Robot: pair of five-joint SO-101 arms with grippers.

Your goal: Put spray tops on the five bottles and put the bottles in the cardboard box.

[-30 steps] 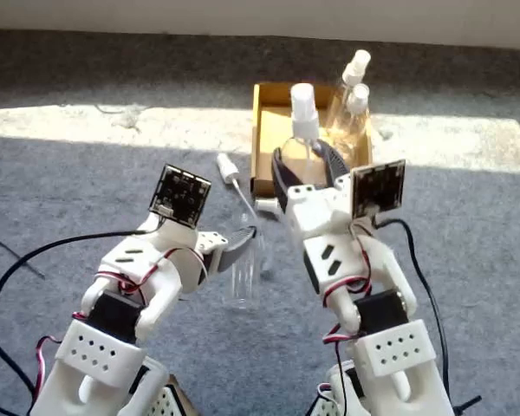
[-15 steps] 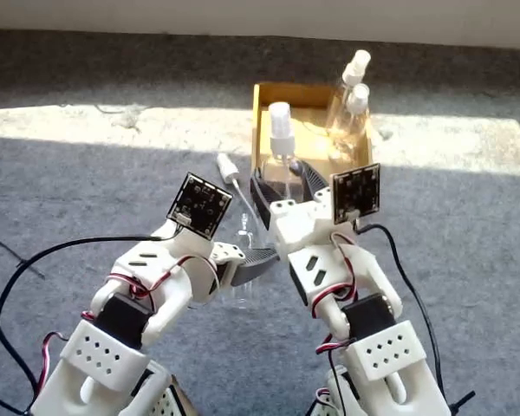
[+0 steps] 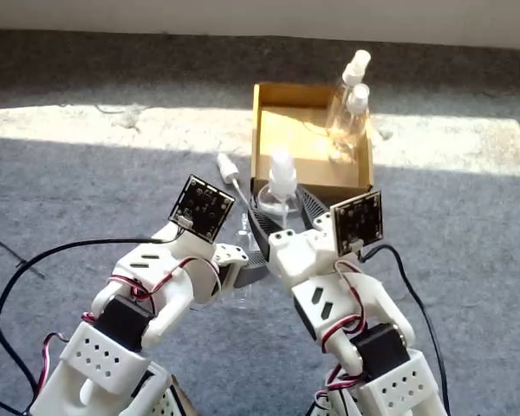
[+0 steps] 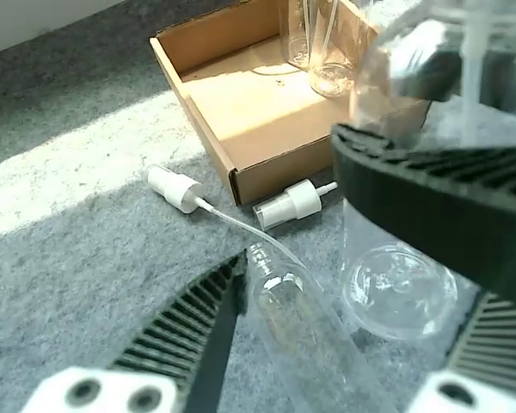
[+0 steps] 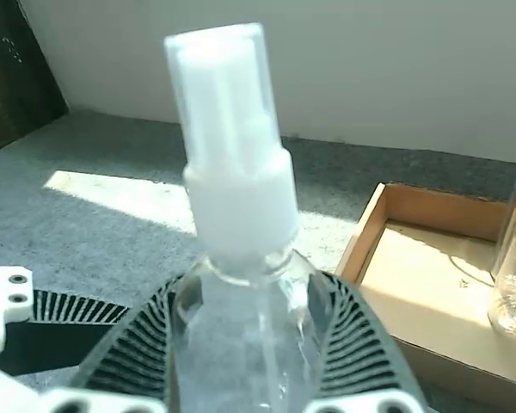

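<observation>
Two spray tops (image 4: 292, 204), just beside cardboard box (image 4: 279, 170)

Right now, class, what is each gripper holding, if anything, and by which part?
The right gripper holds a clear bottle by its shoulder, just below the white spray top. The left gripper is open and holds nothing.

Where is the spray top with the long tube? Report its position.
In the high view the spray top with the long tube lies on the carpet beside the cardboard box, on the left arm's side, close to a second spray top.
</observation>
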